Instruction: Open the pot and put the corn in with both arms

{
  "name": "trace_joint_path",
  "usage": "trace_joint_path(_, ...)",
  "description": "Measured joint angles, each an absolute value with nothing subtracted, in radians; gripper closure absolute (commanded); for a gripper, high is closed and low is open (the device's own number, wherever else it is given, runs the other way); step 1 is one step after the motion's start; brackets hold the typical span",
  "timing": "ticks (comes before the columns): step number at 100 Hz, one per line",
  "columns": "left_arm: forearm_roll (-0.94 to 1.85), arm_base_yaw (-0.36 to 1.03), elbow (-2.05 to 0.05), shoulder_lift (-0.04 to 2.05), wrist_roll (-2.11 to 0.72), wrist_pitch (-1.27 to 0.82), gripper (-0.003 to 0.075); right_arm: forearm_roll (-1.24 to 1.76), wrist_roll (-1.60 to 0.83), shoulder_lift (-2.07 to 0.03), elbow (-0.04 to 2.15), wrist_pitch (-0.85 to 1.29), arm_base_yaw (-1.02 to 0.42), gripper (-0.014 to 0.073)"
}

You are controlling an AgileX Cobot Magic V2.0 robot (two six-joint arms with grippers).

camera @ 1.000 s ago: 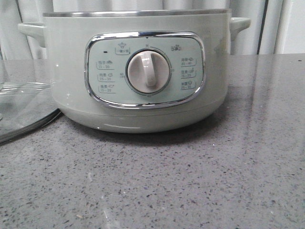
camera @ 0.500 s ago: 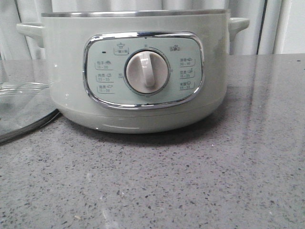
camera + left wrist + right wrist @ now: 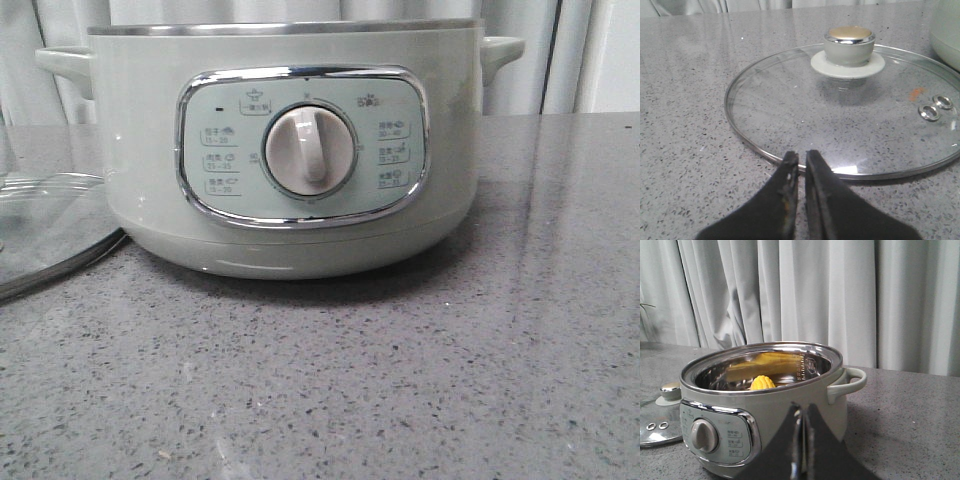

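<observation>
Already the task looks all but done: the pot (image 3: 765,405) stands open on the table (image 3: 400,390), and the corn (image 3: 762,382) lies inside it, its yellow top showing just above the steel rim in the right wrist view. The lid (image 3: 850,105) lies flat on the table just beside the pot, on the robot's left, knob up, its edge close to the pot's base but, as far as I can tell, not touching it. The left gripper (image 3: 801,159) sits low near the lid's near rim, its jaws drawn almost together with only a thin slit between them and nothing held. The right gripper (image 3: 801,412) faces the pot from a little way off, its jaws likewise closed on nothing. I judge the step in hand to be the pulling back of both arms, and what remains asks only for a clean retreat. Little stands in the way; the left arm should lift clear of the lid's rim without nudging it, and the right should keep off the pot's handle (image 3: 847,380). Pale curtains (image 3: 840,295) hang behind the table.
</observation>
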State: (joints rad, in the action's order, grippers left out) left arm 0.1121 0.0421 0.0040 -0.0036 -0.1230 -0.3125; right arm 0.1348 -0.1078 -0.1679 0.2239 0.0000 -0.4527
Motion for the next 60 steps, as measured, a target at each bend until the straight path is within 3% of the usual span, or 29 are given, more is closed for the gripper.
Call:
trace_joint_path(40,0.110,0.042,0.004,-0.004,-0.123,-0.312,0.0741,0.132,-0.108,-0.138,0.158,-0.037,-0.446,0.0657)
trace_joint_path(60,0.110,0.042,0.004,-0.004,-0.123,-0.312,0.0741,0.067,-0.105,-0.068,-0.003,-0.251,-0.338,0.0657)
